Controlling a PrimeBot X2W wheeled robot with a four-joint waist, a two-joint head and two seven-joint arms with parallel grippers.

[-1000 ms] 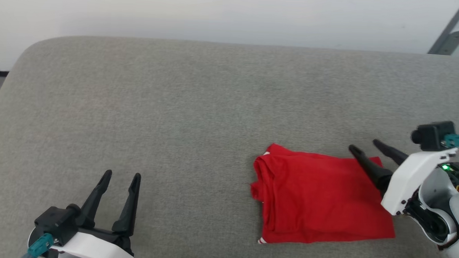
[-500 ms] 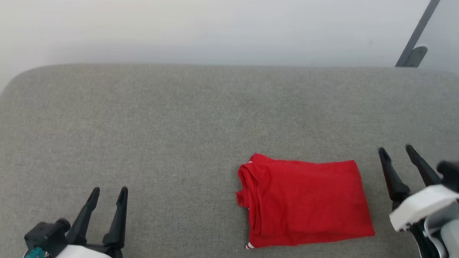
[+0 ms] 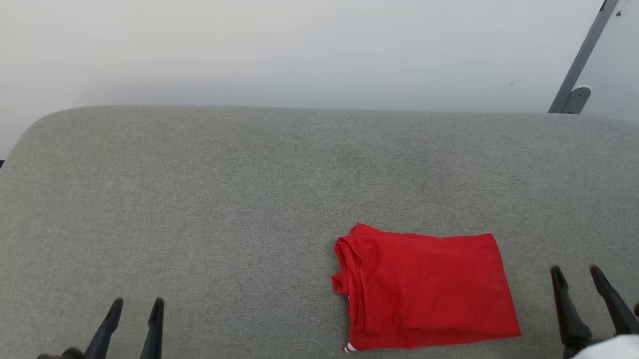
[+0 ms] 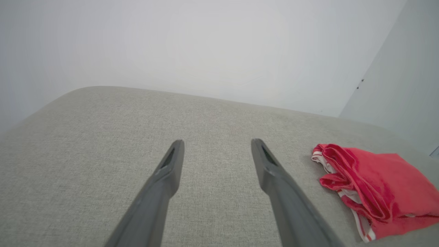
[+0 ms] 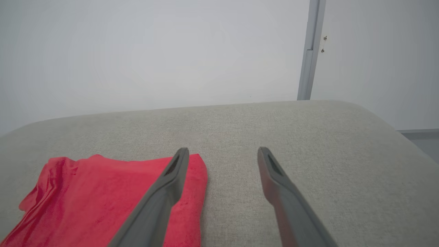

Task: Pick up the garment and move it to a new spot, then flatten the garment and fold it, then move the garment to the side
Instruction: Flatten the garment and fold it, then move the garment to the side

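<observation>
The garment (image 3: 427,288) lies folded into a red rectangle on the grey cushioned surface (image 3: 245,187), right of centre, with white-and-red trim showing at its left edge (image 4: 360,192). My right gripper (image 3: 576,271) stands open just right of the garment (image 5: 103,195), apart from it, with nothing between its fingers (image 5: 219,151). At the lower left my left gripper (image 3: 136,303) is open and empty (image 4: 216,142), well away from the garment.
A pale wall runs behind the surface's far edge. A grey metal post (image 3: 581,66) with a bracket stands at the back right. The surface's rounded corners (image 3: 39,127) fall away at the far left and far right.
The head view has tilted up, so everything sits lower in it. My right gripper has drawn back off the garment's right edge to the right; the left gripper stays open.
</observation>
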